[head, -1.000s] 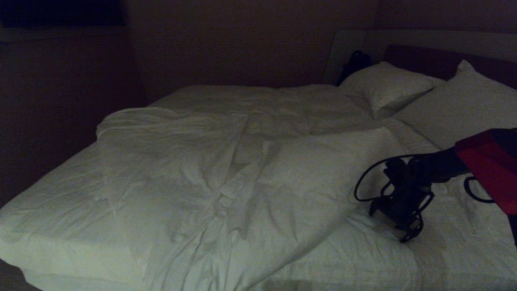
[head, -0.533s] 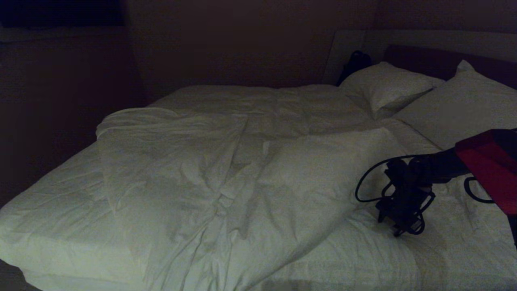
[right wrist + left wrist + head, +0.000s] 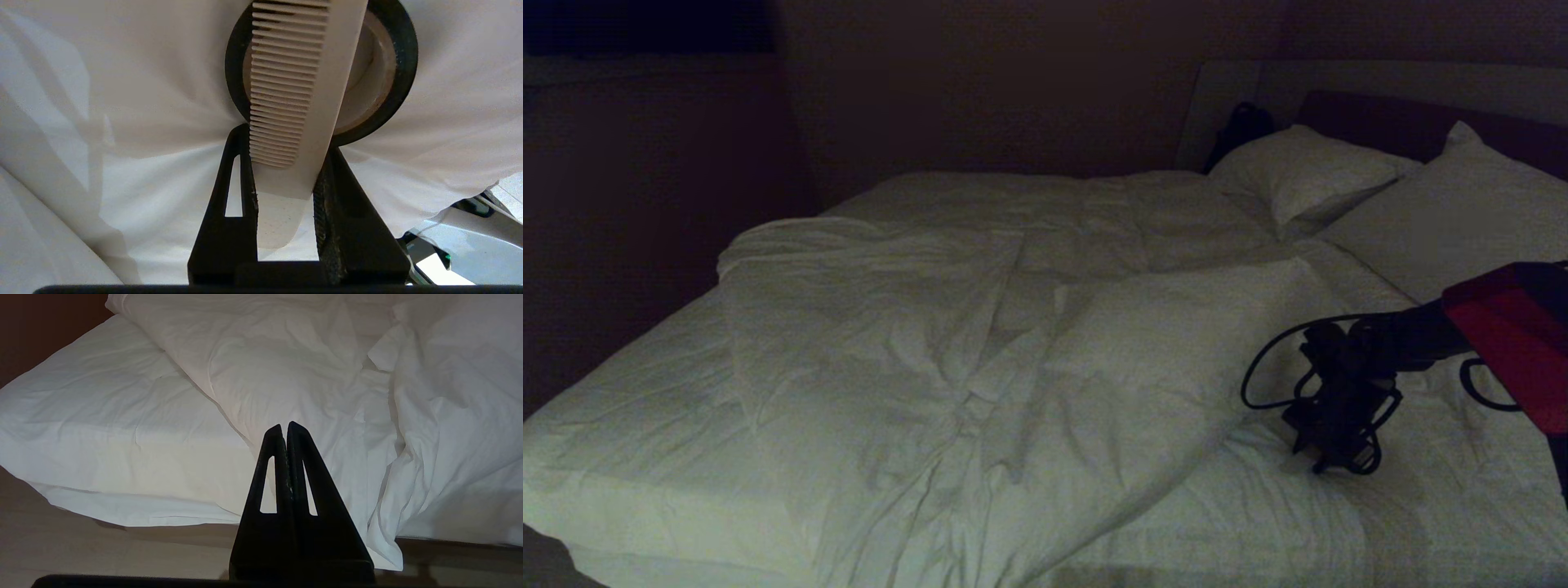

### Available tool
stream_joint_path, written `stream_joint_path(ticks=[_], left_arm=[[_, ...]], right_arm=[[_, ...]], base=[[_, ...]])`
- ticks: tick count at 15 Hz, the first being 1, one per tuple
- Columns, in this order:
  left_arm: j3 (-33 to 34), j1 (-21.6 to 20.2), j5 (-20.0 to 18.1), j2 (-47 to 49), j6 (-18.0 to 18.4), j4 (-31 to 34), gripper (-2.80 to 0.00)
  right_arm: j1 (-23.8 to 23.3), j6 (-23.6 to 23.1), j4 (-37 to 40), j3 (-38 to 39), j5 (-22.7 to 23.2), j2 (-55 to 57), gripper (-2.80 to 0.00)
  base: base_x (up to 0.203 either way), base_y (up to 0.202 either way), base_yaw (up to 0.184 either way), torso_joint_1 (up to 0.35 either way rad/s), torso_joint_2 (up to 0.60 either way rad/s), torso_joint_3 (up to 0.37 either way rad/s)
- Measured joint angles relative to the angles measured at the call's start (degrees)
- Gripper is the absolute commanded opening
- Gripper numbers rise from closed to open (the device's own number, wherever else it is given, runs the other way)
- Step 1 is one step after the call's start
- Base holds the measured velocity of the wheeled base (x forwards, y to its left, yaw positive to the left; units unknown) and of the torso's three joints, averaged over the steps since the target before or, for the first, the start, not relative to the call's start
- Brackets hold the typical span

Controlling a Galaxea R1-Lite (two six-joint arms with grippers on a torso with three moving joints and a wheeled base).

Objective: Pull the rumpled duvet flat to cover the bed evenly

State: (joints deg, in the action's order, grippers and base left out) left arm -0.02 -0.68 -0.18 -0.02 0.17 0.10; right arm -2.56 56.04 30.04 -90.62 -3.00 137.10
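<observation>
The white duvet (image 3: 980,343) lies rumpled and folded back across the middle of the bed (image 3: 629,408), with bare sheet showing on both sides. My right gripper (image 3: 1331,457) points down at the sheet just right of the duvet's edge. In the right wrist view that gripper (image 3: 286,139) is shut on a pale comb (image 3: 294,81), which lies over a black roll of tape (image 3: 392,81). My left gripper (image 3: 284,425) is shut and empty, held off the bed's near edge, facing the duvet (image 3: 306,367). It is outside the head view.
Two white pillows (image 3: 1307,171) (image 3: 1454,212) lean at the dark headboard (image 3: 1380,114). A dark object (image 3: 1241,126) sits beside the far pillow. Pale floor (image 3: 102,551) runs along the bed's near side. A dark wall stands beyond the bed.
My right gripper's fingers have drawn together from wide open onto the comb. The arm itself has stayed in place, and the duvet has not moved.
</observation>
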Motion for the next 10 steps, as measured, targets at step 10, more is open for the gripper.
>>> stream_joint_path(ticks=[10], left_arm=[[0.00,0.00,0.05,0.00,0.01,0.01,-2.80]], right_arm=[[0.02,0.18,0.28,2.73,0.72,-5.60,-2.80]], base=[[0.000,0.000,0.000,0.000,0.00,0.000]])
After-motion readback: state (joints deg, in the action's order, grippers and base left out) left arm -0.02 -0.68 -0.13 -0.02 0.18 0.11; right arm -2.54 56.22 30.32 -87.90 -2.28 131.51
